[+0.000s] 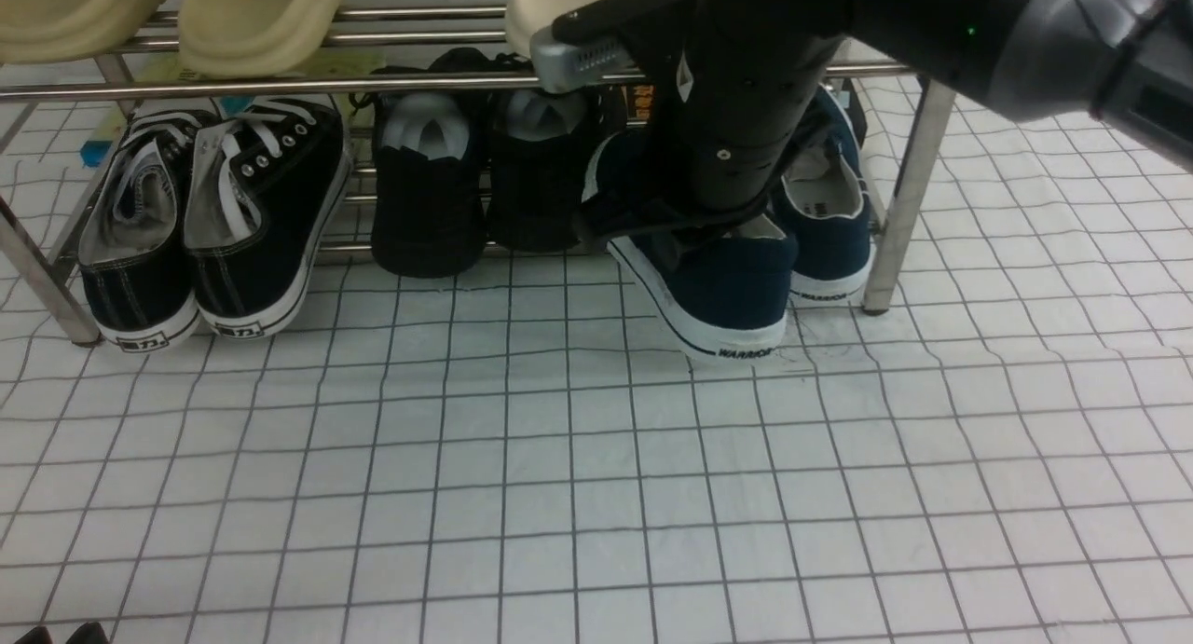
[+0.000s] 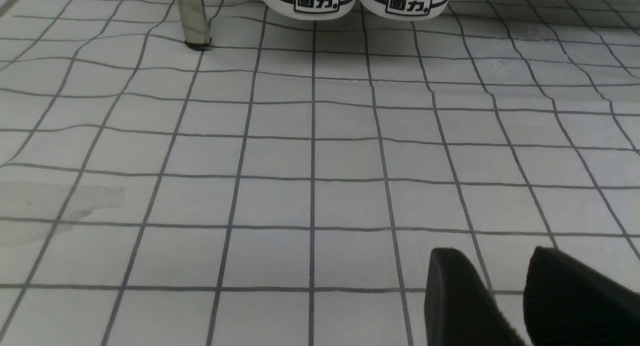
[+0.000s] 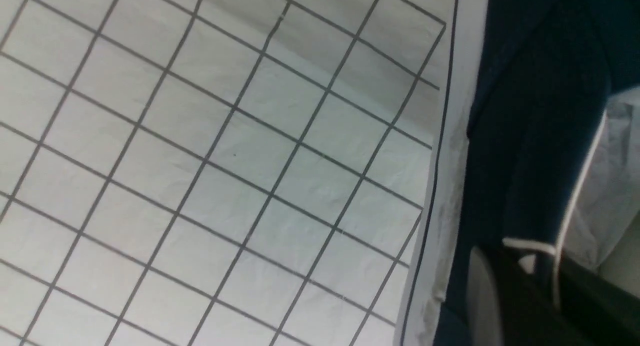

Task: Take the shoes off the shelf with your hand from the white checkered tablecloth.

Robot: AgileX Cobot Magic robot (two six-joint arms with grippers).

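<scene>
Right claw (image 1: 694, 226) reaches down from the upper right, in front of the front top bar of the shelf (image 1: 280, 89), into the left navy shoe (image 1: 718, 294). In the right wrist view it is closed on the side wall of that shoe's collar, one grey pad outside and a dark finger inside. The left navy shoe lies skewed, with its white heel out past the shelf front above the white checkered tablecloth (image 1: 596, 458) and its toe end hidden behind the arm. The right navy shoe (image 1: 828, 243) sits further back on the lower tier, its heel at the front edge, just beside the right post (image 1: 909, 187). Obstructions: the top bar crosses behind the claw's body, and the all-black shoes (image 1: 485, 201) stand just beside the held shoe on its left. The black lace-up sneakers (image 1: 200, 243) lean at the far left of the lower tier, well apart from the claw. Cream slippers (image 1: 252, 20) occupy the upper tier. Left claw (image 2: 500, 266) hangs low over bare cloth, well short of the shelf, with its fingers (image 2: 457, 296) narrowly parted and nothing between them.
</scene>
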